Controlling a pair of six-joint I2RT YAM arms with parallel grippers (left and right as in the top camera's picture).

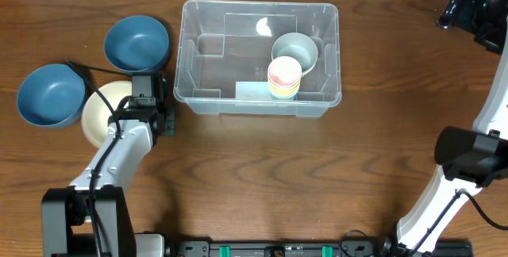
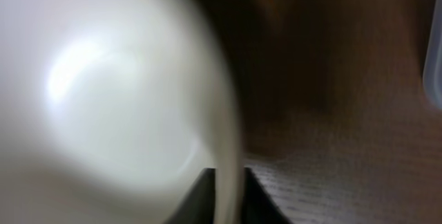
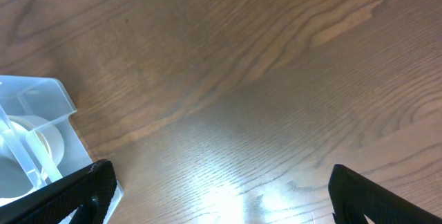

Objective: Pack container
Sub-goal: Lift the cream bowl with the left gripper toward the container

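The clear plastic container (image 1: pixel 258 55) stands at the back middle of the table. Inside it are a grey-green bowl (image 1: pixel 294 51) and a stack of small pale cups (image 1: pixel 284 78). My left gripper (image 1: pixel 147 90) is shut on the rim of a cream bowl (image 1: pixel 103 110) left of the container; in the left wrist view the cream bowl (image 2: pixel 103 106) fills the left half of the frame with my fingers (image 2: pixel 228 196) pinching its wall. My right gripper (image 3: pixel 217 196) is open and empty over bare wood, with the container's corner (image 3: pixel 38 134) at its left.
Two blue bowls sit at the far left: one (image 1: pixel 136 41) behind the cream bowl, one (image 1: pixel 51 94) to its left. The right arm's base (image 1: pixel 468 158) stands at the front edge, right of the middle.
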